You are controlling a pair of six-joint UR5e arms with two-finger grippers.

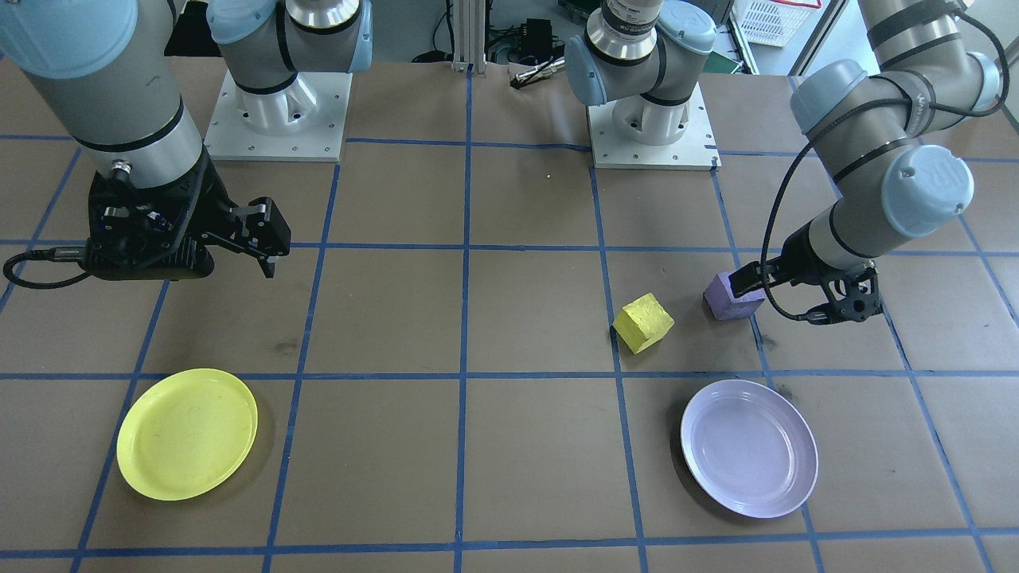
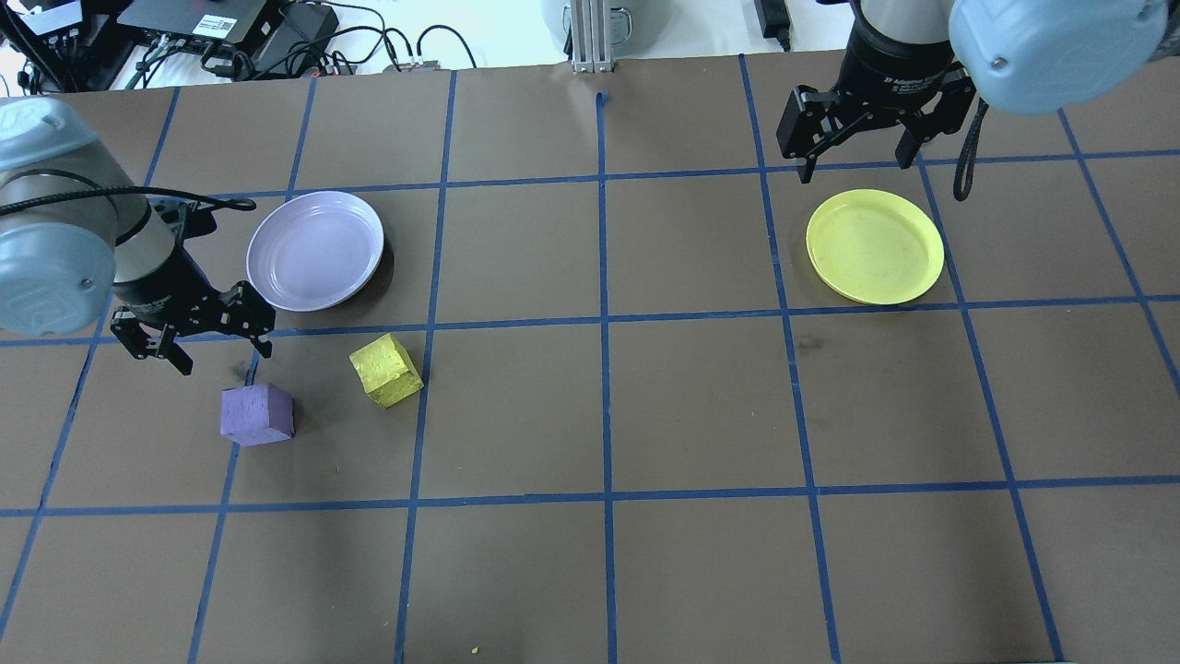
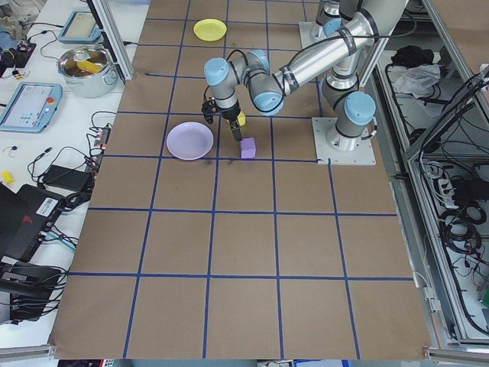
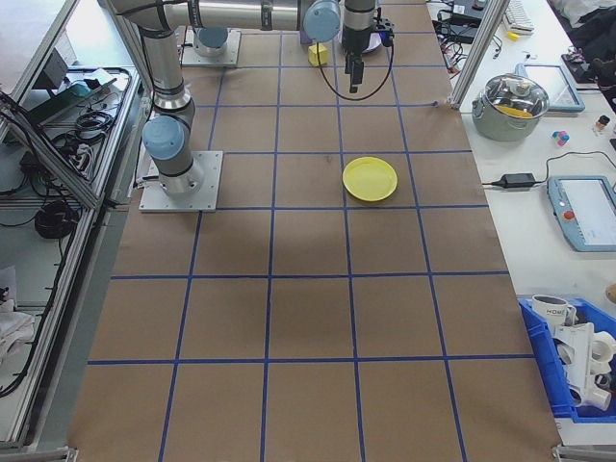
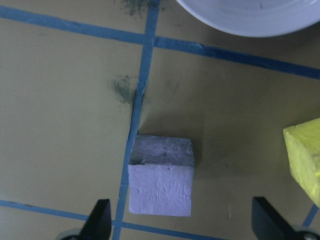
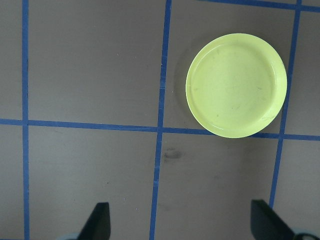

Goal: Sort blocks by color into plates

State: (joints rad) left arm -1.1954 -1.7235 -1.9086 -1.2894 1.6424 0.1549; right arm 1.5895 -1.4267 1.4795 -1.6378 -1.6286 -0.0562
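Note:
The purple block rests on the table beside a blue tape line. Just right of it lies the yellow block. Over the purple block hangs my left gripper, open, its fingers wider apart than the block and holding nothing. The lavender plate lies beyond the blocks with nothing in it. On the other side the yellow plate is also bare. My right gripper hovers open high above the table near that plate.
Blue tape divides the brown table into squares. The two arm bases stand at the robot's edge. Off the table's far side sit a metal pot, cables and tablets.

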